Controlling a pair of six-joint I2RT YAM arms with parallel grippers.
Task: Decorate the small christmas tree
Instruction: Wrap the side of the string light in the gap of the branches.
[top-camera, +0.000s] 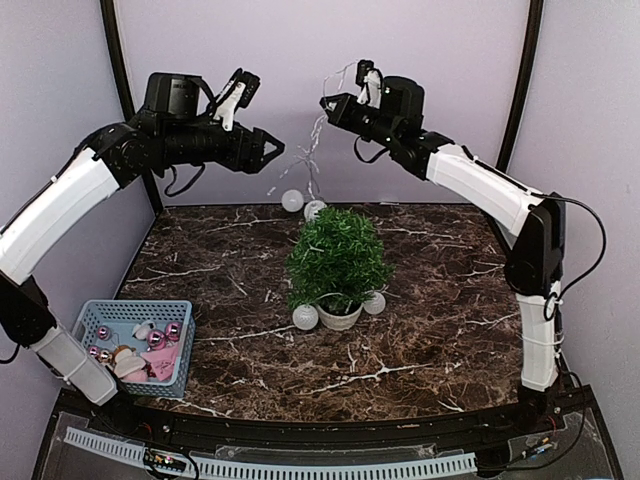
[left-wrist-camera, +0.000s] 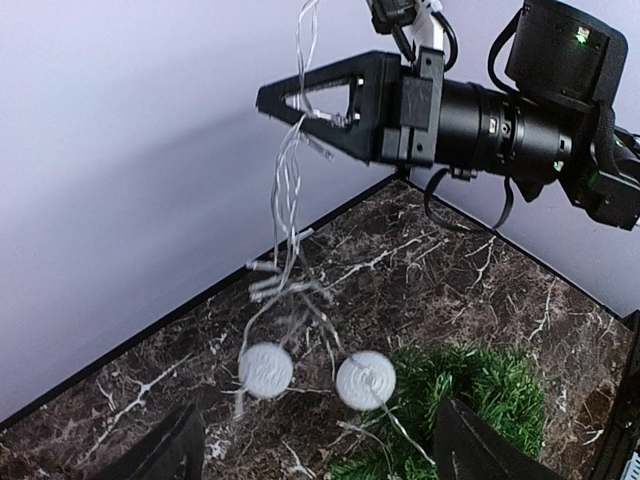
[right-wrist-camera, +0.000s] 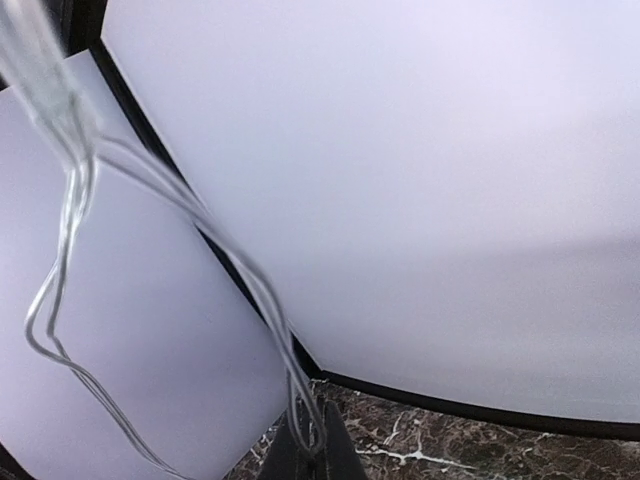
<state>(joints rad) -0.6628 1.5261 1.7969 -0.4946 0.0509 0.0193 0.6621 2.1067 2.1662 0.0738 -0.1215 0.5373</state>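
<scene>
above the small christmas tree (top-camera: 338, 258), a hanging light string (top-camera: 317, 150)

mid-table (top-camera: 450, 300) i see the tree upright in its white pot (top-camera: 340, 318). my right gripper (top-camera: 325, 103) is clamped on the string's top; my left gripper (top-camera: 276, 150) hangs beside it, jaws apart, holding nothing.

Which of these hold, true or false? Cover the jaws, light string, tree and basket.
1. The right jaws are shut on the light string. True.
2. The left jaws grip the string too. False: they stand open, holding nothing.
3. The small christmas tree stands upright in a white pot. True.
4. The blue basket is empty. False: it holds pink ornaments.
5. Two white balls lie beside the pot. True.
</scene>
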